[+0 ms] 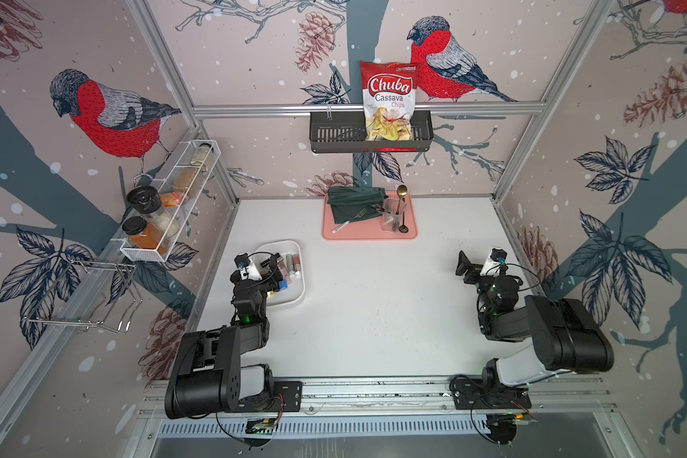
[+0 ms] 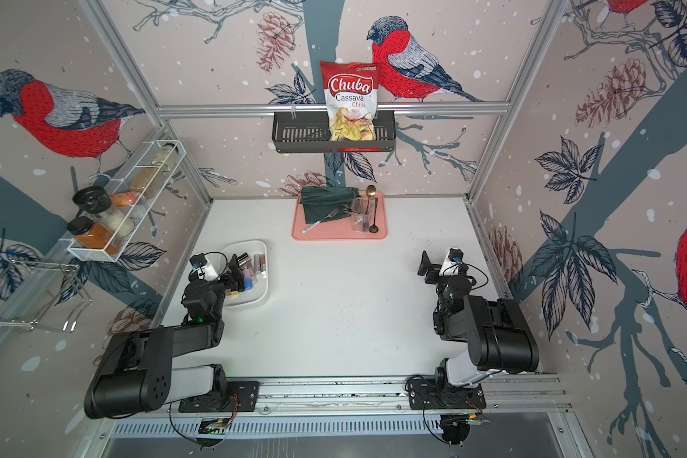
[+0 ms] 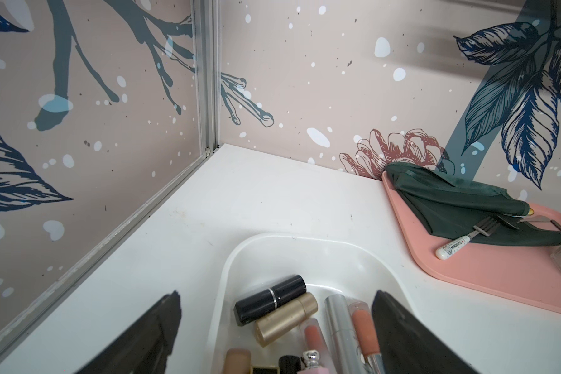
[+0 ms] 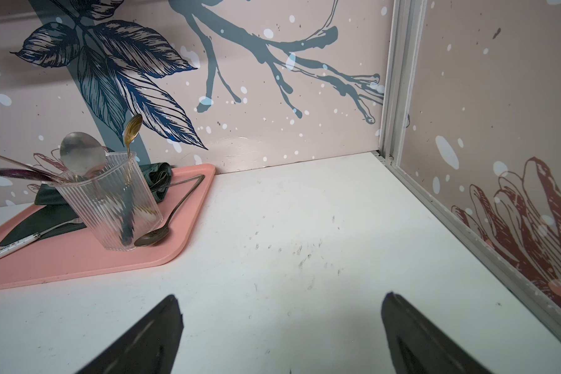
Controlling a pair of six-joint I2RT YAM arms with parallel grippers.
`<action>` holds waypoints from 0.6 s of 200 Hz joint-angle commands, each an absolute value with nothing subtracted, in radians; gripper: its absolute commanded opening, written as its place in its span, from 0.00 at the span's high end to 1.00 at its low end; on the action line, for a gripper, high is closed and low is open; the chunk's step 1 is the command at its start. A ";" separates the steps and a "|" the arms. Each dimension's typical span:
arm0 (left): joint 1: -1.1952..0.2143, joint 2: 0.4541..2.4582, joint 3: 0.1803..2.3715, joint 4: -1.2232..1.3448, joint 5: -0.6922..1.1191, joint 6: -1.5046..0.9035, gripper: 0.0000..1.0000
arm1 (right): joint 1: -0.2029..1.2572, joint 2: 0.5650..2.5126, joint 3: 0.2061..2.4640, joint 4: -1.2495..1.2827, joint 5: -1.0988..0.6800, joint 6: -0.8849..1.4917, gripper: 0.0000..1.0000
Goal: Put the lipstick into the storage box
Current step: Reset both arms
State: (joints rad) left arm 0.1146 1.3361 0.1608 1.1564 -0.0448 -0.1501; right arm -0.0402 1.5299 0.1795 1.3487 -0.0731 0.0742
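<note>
Left fingers (image 3: 156, 330): spread wide, nothing held. In the left wrist view one is over bare worktop (image 3: 272, 194) and its mate over the storage box (image 3: 240, 262), so they straddle a side wall.
Box position: left of centre in both top views, directly under the left wrist.
Lipsticks (image 3: 305, 323): several tubes lie flat inside the box, side by side. The black tube (image 3: 269, 299) and gold tube (image 3: 287, 319) touch. None is visible out on the worktop.
Why flat: judged, the low walls won't prop a tube upright, and lying down they stay put.
Right fingers (image 4: 156, 333): wide open and empty over bare worktop, right side of the top views, well apart from the box. Probably parked out of the left arm's way.
Pink tray (image 1: 369, 232): upper centre, carries a green cloth (image 1: 352, 202) and a cup (image 1: 390, 216) of spoons. Not part of this job.
Status (judgement): load looks in. The left arm must lift clear without clipping the wall.
</note>
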 commanded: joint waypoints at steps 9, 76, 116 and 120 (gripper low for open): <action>0.117 1.377 0.157 1.279 -0.016 -0.144 0.04 | -0.037 1.531 0.183 1.350 -0.075 0.057 0.00; 0.053 1.467 0.136 1.397 -0.060 -0.081 0.04 | -0.034 1.531 0.183 1.352 -0.070 0.055 0.00; -0.021 1.568 0.097 1.575 -0.115 0.000 0.04 | -0.031 1.531 0.183 1.352 -0.064 0.055 0.00; -0.025 1.559 0.100 1.557 -0.123 0.000 0.05 | -0.031 1.532 0.183 1.352 -0.064 0.054 0.00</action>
State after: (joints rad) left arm -0.0021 1.5452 0.1093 1.4109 -0.0734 -0.0593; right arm -0.0349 1.5303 0.1802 1.3300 -0.0723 0.0681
